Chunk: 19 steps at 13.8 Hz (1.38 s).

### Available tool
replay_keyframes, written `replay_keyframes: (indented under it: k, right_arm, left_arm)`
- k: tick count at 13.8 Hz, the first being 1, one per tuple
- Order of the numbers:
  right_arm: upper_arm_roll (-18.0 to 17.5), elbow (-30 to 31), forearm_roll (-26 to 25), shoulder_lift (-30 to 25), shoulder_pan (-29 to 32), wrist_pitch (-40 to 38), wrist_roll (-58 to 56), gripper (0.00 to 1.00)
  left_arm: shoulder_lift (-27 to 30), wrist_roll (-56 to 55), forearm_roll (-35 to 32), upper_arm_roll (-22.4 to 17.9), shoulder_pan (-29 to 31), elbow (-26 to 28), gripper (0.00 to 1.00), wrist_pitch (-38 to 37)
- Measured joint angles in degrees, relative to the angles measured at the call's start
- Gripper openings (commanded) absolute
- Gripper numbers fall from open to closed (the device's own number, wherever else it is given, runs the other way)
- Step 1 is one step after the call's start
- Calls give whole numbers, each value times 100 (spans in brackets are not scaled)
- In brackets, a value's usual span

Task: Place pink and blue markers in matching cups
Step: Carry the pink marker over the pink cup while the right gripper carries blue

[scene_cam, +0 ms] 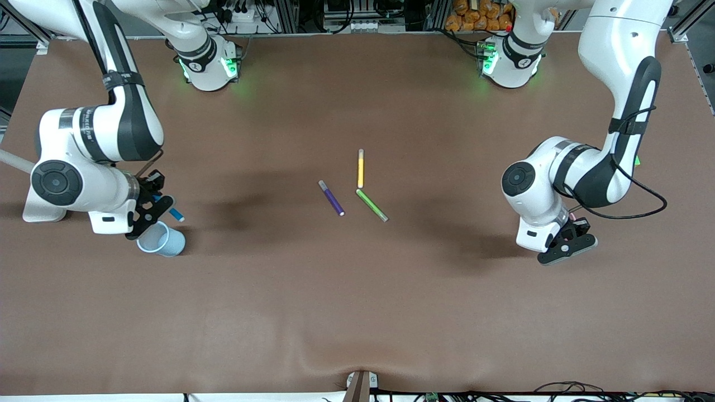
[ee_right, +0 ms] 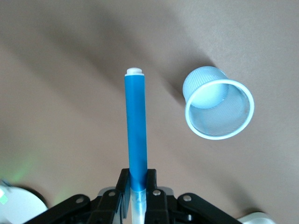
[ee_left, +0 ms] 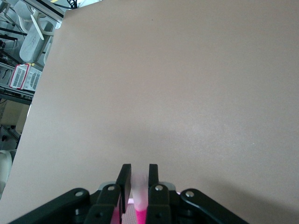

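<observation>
1. Right tool (scene_cam: 146, 215) is up over the table (scene_cam: 357, 312) at the right arm's end, just above the blue cup (scene_cam: 162, 240). Fingers pinch the blue marker (scene_cam: 169, 207) near its grey cap end.
2. In the right wrist view the right tool (ee_right: 138, 184) grips the blue marker (ee_right: 136, 130) low on the barrel, white tip pointing away from the camera.
3. Blue cup stands upright on the table. In the right wrist view its open mouth (ee_right: 218, 108) lies beside the marker, not under the tip. Marker is not in the cup.
4. Mid table, three loose pens lie flat: purple pen (scene_cam: 332, 198), yellow pen (scene_cam: 361, 168), green pen (scene_cam: 372, 205). Purple lies toward the right arm's end. Yellow is farthest from the front camera. Green's upper end sits just below the yellow pen's lower end.
5. Left tool (scene_cam: 568, 245) is over the pink cup at the left arm's end, well apart from the three pens.
6. In the left wrist view the left tool (ee_left: 138, 179) is letting go of the pink marker (ee_left: 139, 193), pale cap between the fingers, magenta body below it.
7. Pink cup can't be made out in the front view.
</observation>
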<state>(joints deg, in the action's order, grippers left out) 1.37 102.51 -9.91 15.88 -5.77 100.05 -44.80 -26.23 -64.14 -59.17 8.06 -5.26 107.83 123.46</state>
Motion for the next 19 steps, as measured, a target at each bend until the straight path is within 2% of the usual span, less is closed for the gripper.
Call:
replay_keyframes:
  k: [4, 8, 13, 16, 19]
  right_arm:
    - [0, -97, -873, 63, 115, 6, -1195, 0]
    - [-119, -135, -2445, 266, -43, 41, -1516, 0]
    - [-149, -98, -3678, 622, -417, 168, -1520, 0]
    - [-129, -63, -4005, 769, -414, 268, -1522, 0]
    - [-141, -52, -4351, 890, -484, 367, -1522, 0]
  left_arm:
    - [33, 2, -2, -1, 1, -48, 100, 2]
    - [115, 324, 118, 63, 5, -183, 100, 8]
    - [219, 2067, 1638, 75, 110, -840, 100, -74]
    - [243, 3380, 2759, 72, 449, -1194, 100, -86]
    - [246, 4228, 3443, 78, 670, -1355, 100, -122]
